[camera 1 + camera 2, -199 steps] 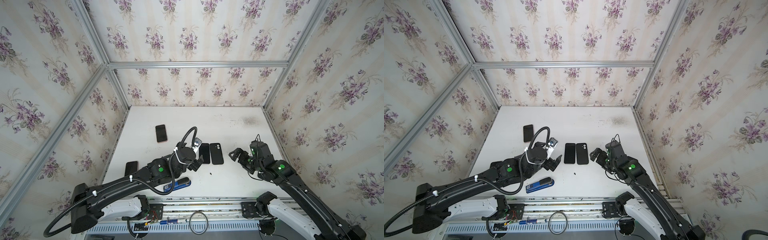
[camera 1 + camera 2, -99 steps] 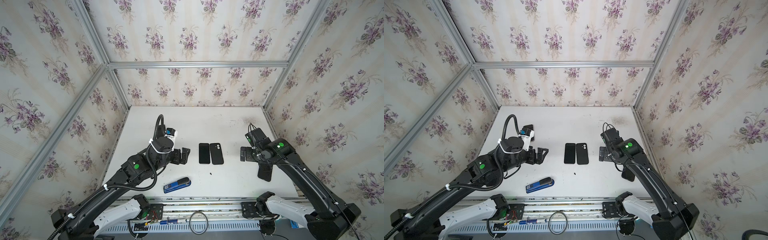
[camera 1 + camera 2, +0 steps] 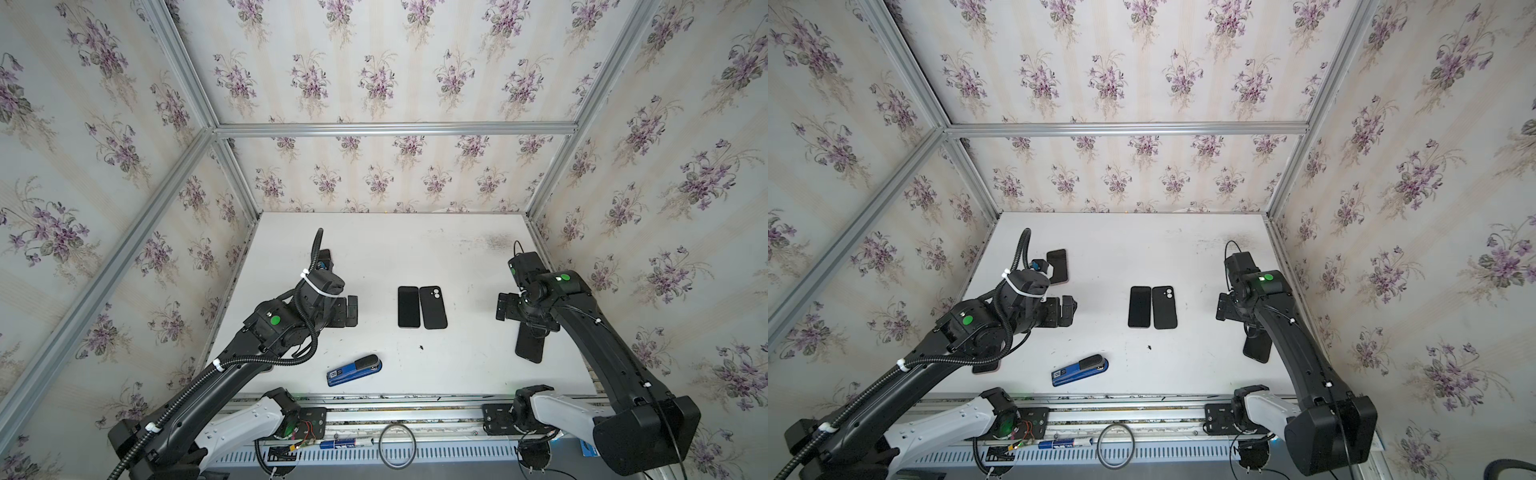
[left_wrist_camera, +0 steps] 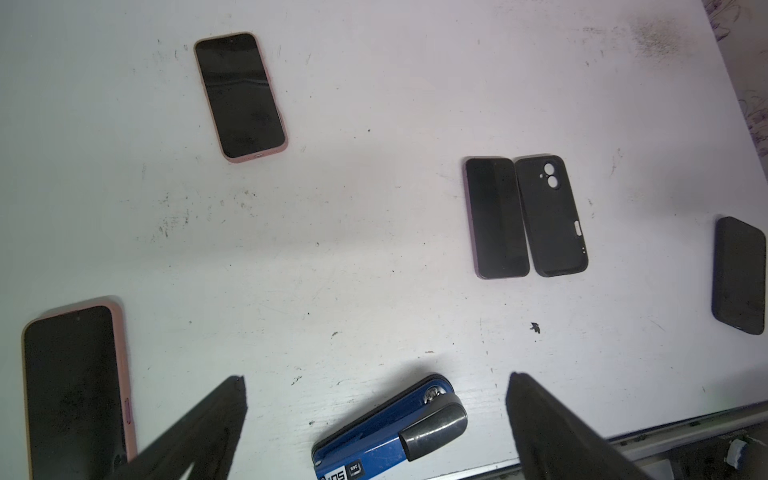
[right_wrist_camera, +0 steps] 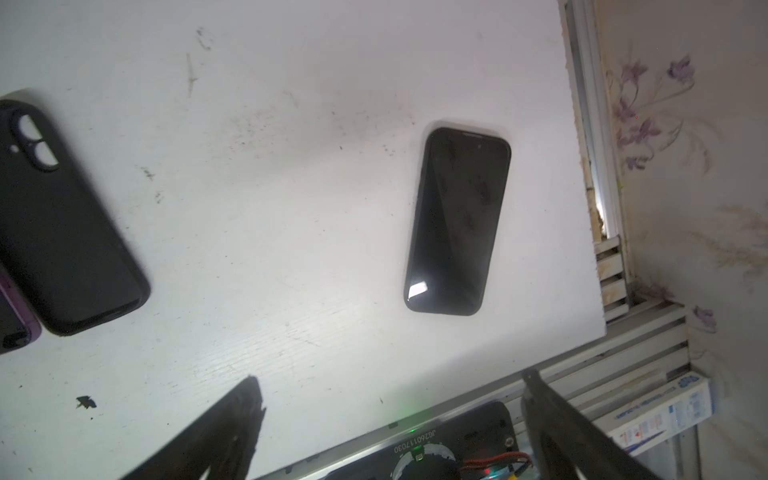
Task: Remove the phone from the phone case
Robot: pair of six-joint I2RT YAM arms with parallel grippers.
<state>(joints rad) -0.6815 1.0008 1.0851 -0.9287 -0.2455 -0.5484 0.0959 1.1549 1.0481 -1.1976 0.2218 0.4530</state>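
Note:
A bare dark phone [image 3: 407,306] [image 3: 1139,306] with a purple edge lies screen up in the middle of the white table [image 3: 457,257]. An empty black phone case [image 3: 433,307] [image 3: 1164,307] lies right beside it, touching its right side. In the left wrist view the phone [image 4: 496,216] and case [image 4: 550,216] are clearly two separate things. My left gripper [image 3: 347,311] [image 4: 376,378] hangs open and empty to their left. My right gripper [image 3: 505,306] [image 5: 390,376] hangs open and empty to their right. The case [image 5: 62,220] also shows in the right wrist view.
A blue stapler [image 3: 354,370] [image 4: 390,428] lies near the front edge. A pink-cased phone [image 3: 1057,266] [image 4: 241,95] sits at the back left, another [image 3: 986,368] [image 4: 75,390] at the front left under my left arm. A dark phone [image 3: 530,347] [image 5: 457,220] lies under my right arm.
Both grippers have drawn back from the phone and case, the left one leftward and the right one rightward. The phone and case have not moved.

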